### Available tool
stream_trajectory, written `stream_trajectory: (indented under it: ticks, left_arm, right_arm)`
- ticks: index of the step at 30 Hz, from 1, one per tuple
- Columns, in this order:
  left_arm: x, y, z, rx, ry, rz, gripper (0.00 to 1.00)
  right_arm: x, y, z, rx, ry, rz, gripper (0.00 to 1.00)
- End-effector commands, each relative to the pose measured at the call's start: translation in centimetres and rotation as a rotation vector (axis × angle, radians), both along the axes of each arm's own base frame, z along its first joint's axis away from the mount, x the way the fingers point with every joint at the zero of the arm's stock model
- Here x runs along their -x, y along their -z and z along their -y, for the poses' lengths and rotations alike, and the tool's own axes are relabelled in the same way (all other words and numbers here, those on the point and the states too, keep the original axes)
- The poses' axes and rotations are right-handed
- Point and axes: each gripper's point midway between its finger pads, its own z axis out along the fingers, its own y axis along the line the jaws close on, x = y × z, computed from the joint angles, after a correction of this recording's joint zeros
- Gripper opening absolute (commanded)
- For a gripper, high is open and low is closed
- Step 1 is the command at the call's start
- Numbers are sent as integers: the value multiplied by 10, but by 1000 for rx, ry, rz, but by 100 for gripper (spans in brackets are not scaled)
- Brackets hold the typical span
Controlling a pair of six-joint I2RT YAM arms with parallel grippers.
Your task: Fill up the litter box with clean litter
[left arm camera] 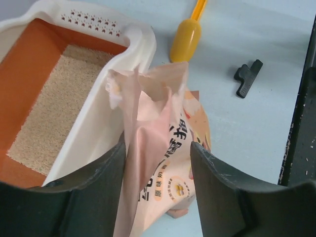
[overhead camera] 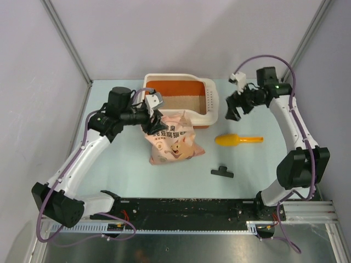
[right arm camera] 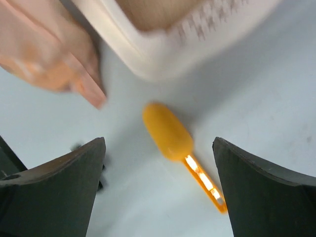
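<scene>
The cream-white litter box (overhead camera: 178,78) stands at the back of the table, a layer of pale beige clean litter (overhead camera: 181,101) on its floor. In the left wrist view the litter (left arm camera: 54,108) lies inside the orange-brown wall of the box (left arm camera: 106,103). A pink printed bag (overhead camera: 173,143) leans against the box's front. My left gripper (overhead camera: 155,118) is open astride the bag's crumpled top (left arm camera: 158,128), with a gap beside the right finger. My right gripper (overhead camera: 233,109) hangs open beside the box's right end, above the orange scoop (right arm camera: 168,131), with nothing between its fingers.
The orange scoop (overhead camera: 237,140) lies on the table right of the bag. A small black clip (overhead camera: 222,172) lies nearer the front edge. Grey walls close in the table at the back and on both sides.
</scene>
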Motion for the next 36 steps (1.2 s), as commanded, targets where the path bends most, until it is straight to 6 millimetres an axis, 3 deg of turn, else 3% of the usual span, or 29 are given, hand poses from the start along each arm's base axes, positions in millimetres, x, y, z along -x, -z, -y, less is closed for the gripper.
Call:
stream_trajectory:
  ticks: [1, 3, 5, 8, 16, 21, 28, 30, 32, 36]
  left_arm:
    - [-6, -47, 4, 59, -9, 106, 62]
    - [-9, -54, 2, 56, -21, 134, 66]
    - [-10, -63, 0, 58, -31, 164, 69]
    - [-6, -72, 0, 70, -25, 190, 73]
    - [-4, -77, 1, 74, -17, 204, 76]
    - [-8, -82, 1, 72, -22, 218, 76]
    - [-13, -82, 2, 60, -17, 235, 75]
    - [-14, -85, 3, 59, -5, 249, 75]
    - [-13, -87, 5, 52, 18, 280, 74]
    - [-11, -79, 9, -9, 86, 377, 74]
  right_arm:
    - [25, 60, 58, 184, -265, -2, 93]
    - [28, 81, 74, 237, -290, -32, 91]
    - [26, 106, 102, 295, -296, -44, 90]
    - [25, 137, 123, 387, -357, -57, 90]
    - [-7, 191, 148, 534, -367, -34, 86]
    - [1, 217, 156, 591, -464, -67, 74]
    - [3, 234, 166, 668, -478, -41, 55]
    - [3, 233, 165, 664, -464, -38, 37]
    - [2, 219, 162, 652, -435, -15, 20]
    - [18, 180, 138, 553, -407, 21, 1]
